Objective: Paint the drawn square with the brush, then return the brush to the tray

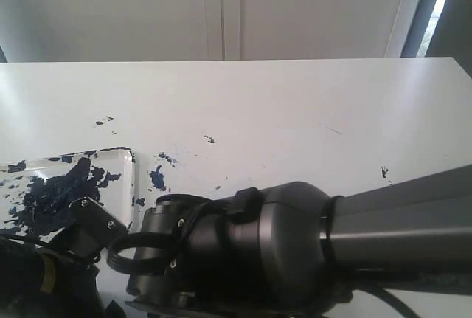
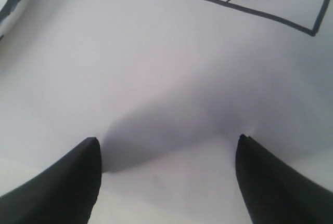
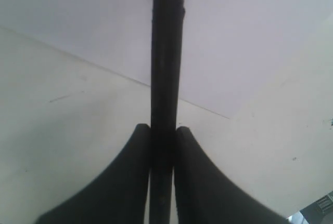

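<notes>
Right wrist view: right claw (image 3: pixel 163 128) pinches the brush (image 3: pixel 166 52) by its handle, pointing it down at the paper sheet (image 3: pixel 78 16).
Left claw (image 2: pixel 168 139): spread, empty, hovering aside.
Drawn square (image 2: pixel 270 5): mostly white; I judge painting barely begun.
Tray (image 1: pixel 118 157): left on the tabletop (image 1: pixel 295 111), awaiting the brush.
</notes>
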